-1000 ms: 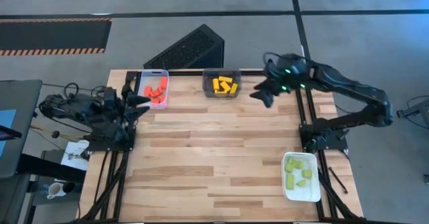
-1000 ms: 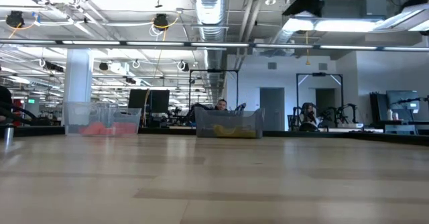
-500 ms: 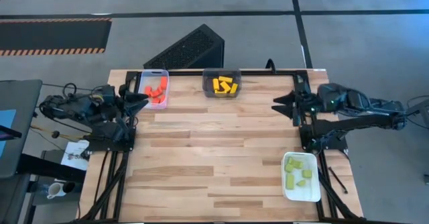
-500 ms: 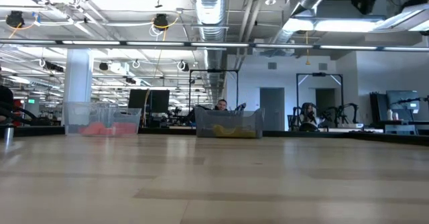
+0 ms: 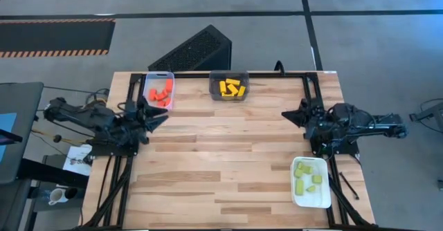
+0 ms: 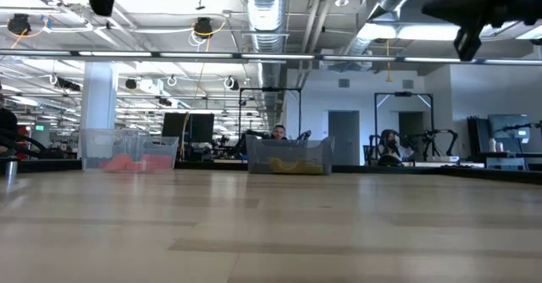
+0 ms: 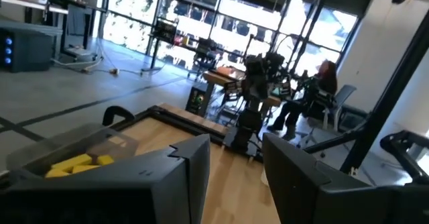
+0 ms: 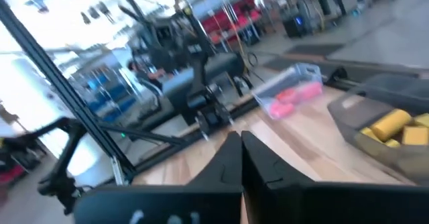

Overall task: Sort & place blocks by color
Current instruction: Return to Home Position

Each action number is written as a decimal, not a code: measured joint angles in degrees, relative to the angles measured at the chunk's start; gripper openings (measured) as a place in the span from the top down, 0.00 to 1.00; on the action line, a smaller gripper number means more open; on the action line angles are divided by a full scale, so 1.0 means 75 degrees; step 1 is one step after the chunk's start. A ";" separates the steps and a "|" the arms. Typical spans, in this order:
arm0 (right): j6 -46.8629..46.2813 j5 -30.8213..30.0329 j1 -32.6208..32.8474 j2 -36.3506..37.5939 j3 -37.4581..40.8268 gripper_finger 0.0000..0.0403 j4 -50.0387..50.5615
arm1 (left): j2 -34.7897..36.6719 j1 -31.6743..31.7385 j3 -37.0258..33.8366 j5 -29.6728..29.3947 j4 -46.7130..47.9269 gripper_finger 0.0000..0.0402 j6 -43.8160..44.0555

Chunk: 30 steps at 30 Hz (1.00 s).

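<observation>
Red blocks lie in a clear tray at the far left. Yellow blocks lie in a dark grey tray at the far middle, and light green blocks in a white tray at the near right. My left gripper hangs at the left edge, just nearer than the clear tray, open with nothing between its fingers. My right gripper hangs at the right edge, shut and holding nothing.
Bare wooden tabletop spreads between the two arms. Black frame rails run along the table's left and right sides. A black slanted box stands beyond the far edge. A seated person shows in the room behind.
My right gripper has swung from beside the yellow tray toward the table's right edge and nearer, and has shut with nothing in it. My left gripper has drifted a little toward the near edge, away from the clear tray. No block has moved.
</observation>
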<state>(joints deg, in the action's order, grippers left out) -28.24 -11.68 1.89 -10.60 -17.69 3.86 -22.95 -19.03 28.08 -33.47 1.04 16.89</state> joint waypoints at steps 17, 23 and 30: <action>0.0046 0.0319 -0.0020 0.1400 0.1172 0.97 0.0041 | 0.1631 0.0740 -0.1536 0.0513 -0.0308 0.70 0.0165; -0.0131 0.0340 -0.0020 0.1400 0.1592 0.99 -0.0484 | 0.1778 0.1197 -0.1536 0.0714 -0.0109 0.70 0.0110; -0.0288 0.0349 -0.0020 0.1392 0.2293 0.99 -0.1399 | 0.1629 0.1756 -0.1536 0.1697 -0.0115 0.71 0.0195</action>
<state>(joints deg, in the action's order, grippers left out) -30.40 -9.06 1.74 -0.16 -0.49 -6.63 -10.73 -5.86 16.56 -20.75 0.17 18.35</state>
